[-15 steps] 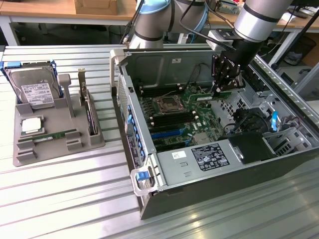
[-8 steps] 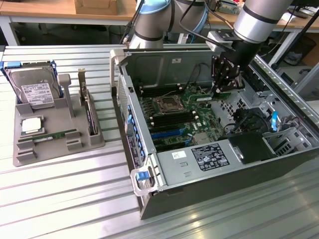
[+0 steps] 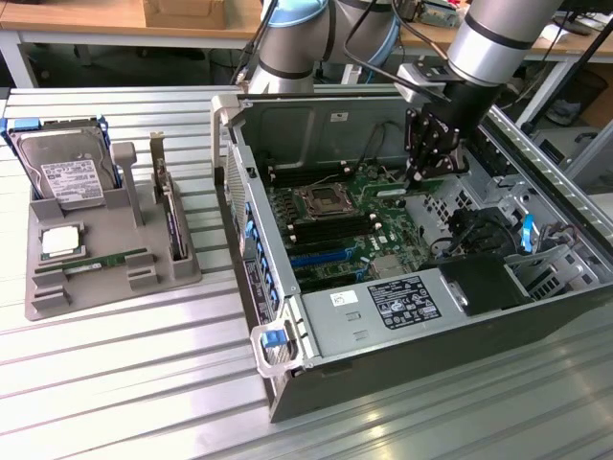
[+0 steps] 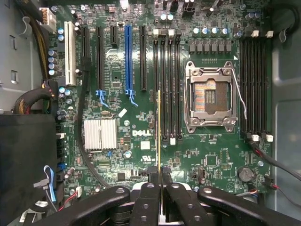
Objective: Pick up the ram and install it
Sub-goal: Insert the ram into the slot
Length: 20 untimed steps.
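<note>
Gripper (image 4: 161, 181) fingers pinch a ram stick (image 4: 160, 127) around its middle, the jaws nearly together on its thin edge. From the wrist camera the stick appears edge-on as a narrow yellowish line, running lengthwise beside the black memory slots (image 4: 168, 89) next to the open processor socket (image 4: 210, 96). Whether it touches a slot cannot be told. In the exterior view the gripper (image 3: 421, 177) hangs inside the open computer case (image 3: 383, 316), above the green motherboard (image 3: 330, 235), at the end of the grey arm (image 3: 488, 38). On the exterior view's left, well apart from the case, a grey holder tray (image 3: 115, 268) carries a hard drive (image 3: 62, 172), a square silver chip (image 3: 59, 241), a second ram stick (image 3: 101, 260) lying flat, and an upright card (image 3: 170, 216).
</note>
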Each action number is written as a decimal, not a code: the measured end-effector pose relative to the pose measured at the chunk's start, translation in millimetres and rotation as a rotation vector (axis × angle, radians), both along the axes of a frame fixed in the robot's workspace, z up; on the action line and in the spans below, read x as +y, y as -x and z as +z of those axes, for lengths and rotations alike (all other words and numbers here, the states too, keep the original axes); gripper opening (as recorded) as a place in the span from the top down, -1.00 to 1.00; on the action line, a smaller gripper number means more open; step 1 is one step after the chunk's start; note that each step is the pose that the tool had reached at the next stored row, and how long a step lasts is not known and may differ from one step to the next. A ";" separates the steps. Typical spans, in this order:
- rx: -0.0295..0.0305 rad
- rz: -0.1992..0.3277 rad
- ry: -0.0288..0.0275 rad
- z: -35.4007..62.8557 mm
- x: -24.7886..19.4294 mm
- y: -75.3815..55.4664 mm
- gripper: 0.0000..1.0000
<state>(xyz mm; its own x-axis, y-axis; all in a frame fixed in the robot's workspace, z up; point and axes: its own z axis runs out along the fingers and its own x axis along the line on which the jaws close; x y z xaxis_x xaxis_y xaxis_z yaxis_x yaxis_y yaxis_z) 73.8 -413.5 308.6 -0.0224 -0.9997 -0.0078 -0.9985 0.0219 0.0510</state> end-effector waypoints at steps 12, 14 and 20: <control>0.0000 0.000 0.0000 -4.2 0.0 0.0 0.76; 0.0000 0.000 0.0000 -4.8 0.0 0.0 0.76; 0.0000 0.000 0.0000 -7.1 0.0 0.0 0.76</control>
<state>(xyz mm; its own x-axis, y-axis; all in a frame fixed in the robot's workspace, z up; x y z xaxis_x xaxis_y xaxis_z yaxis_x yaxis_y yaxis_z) 73.8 -413.4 301.5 -0.0224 -0.9997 -0.0078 -0.9985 0.0220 0.0510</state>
